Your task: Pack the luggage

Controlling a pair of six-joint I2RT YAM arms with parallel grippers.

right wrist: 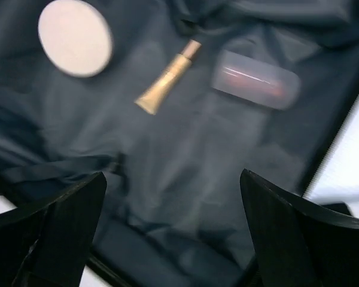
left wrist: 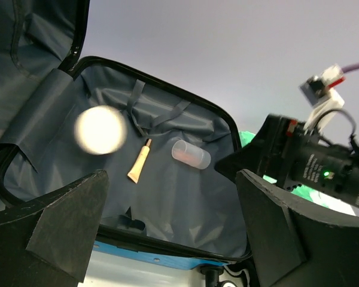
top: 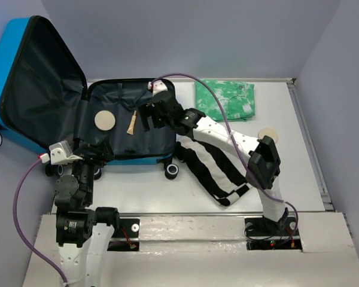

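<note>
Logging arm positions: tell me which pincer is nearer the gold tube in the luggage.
Right. The right pincer hovers just beside the gold tube; the left pincer sits farther off at the near edge of the luggage.

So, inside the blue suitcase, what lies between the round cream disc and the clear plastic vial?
A small gold tube, shown in both wrist views.

Loose items on the white table [top: 137,191] — cloth and toiletries.
Far edge: green patterned cloth [top: 224,100], folded; striped garment [top: 212,170] nearer; pale disc [top: 267,134] near the cloth — apart, second disc [top: 105,121], gold tube [top: 131,125], clear capsule [left wrist: 191,154].
</note>
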